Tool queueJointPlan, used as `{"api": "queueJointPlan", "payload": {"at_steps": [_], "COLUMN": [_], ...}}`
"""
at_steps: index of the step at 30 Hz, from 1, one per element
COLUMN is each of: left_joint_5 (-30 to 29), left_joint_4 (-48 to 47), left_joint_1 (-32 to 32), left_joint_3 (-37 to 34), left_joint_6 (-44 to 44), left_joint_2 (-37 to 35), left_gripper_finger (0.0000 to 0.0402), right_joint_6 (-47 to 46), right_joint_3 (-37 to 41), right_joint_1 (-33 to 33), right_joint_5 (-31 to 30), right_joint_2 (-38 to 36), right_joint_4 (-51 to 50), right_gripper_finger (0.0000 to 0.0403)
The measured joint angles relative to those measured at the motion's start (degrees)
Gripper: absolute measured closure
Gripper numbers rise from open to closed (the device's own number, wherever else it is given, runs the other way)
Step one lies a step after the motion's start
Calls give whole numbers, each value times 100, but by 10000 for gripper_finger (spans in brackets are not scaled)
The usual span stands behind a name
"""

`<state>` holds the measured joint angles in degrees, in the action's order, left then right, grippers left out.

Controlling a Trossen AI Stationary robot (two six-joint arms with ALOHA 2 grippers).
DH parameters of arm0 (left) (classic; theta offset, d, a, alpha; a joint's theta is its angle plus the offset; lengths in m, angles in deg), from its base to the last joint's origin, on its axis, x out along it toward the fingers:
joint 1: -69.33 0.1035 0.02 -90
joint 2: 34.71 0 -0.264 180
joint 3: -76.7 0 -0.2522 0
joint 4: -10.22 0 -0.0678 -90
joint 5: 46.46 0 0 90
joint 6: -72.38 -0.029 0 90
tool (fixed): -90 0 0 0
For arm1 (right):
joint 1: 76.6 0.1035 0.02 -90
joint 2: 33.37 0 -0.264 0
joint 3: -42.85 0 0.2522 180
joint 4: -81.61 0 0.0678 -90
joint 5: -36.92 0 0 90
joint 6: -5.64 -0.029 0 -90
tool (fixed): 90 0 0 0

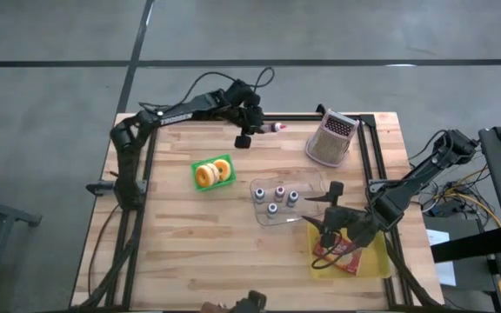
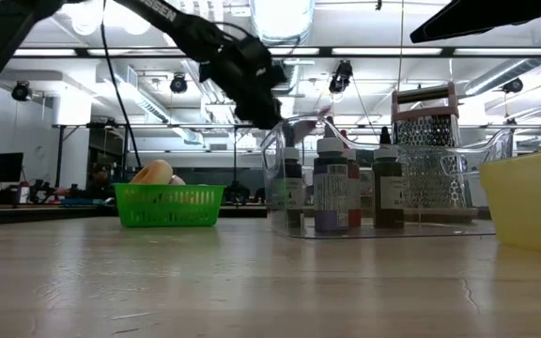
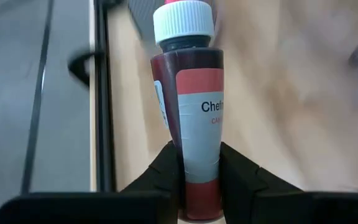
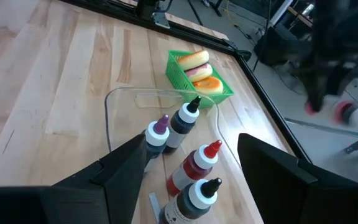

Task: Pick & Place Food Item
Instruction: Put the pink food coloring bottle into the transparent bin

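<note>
Left gripper (image 1: 249, 137) top centre of frame, clamped on red bottle (image 3: 191, 118), right gripper (image 1: 327, 228) lower right, fingers wide over clear tray (image 1: 307, 184).

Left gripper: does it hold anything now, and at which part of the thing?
Yes. The left gripper holds a red bottle with a white cap, clamped near its bottom end.

Lit evenly and brightly from overhead ceiling lamps (image 2: 280, 19); glaring white in the low view. Soft, faint shadows on the table (image 1: 190, 235). Blurred background behind the sharp red bottle (image 3: 194, 118).
</note>
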<state>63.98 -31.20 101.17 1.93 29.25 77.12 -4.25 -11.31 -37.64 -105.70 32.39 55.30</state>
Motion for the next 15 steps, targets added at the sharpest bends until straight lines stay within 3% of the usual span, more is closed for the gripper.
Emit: {"api": "queueJointPlan", "payload": {"at_steps": [7,11,15], "left_joint_5": [1117,1169,1137], "left_joint_4": [2014,3623,5326], "left_joint_1": [-239,-448,-710], "left_joint_3": [-1065,-2185,-3416], "left_joint_6": [1117,1946,2753], "left_joint_2": [-826,-1465,-2139], "left_gripper_finger": [328,330,330], "right_joint_6": [154,682,1705], "right_joint_3": [101,266,533], "right_joint_1": [0,-2,-27], "right_joint_5": [0,0,16], "right_joint_2": [0,2,4], "right_joint_4": [420,1230,2683], "right_gripper_finger": [154,154,158]}}
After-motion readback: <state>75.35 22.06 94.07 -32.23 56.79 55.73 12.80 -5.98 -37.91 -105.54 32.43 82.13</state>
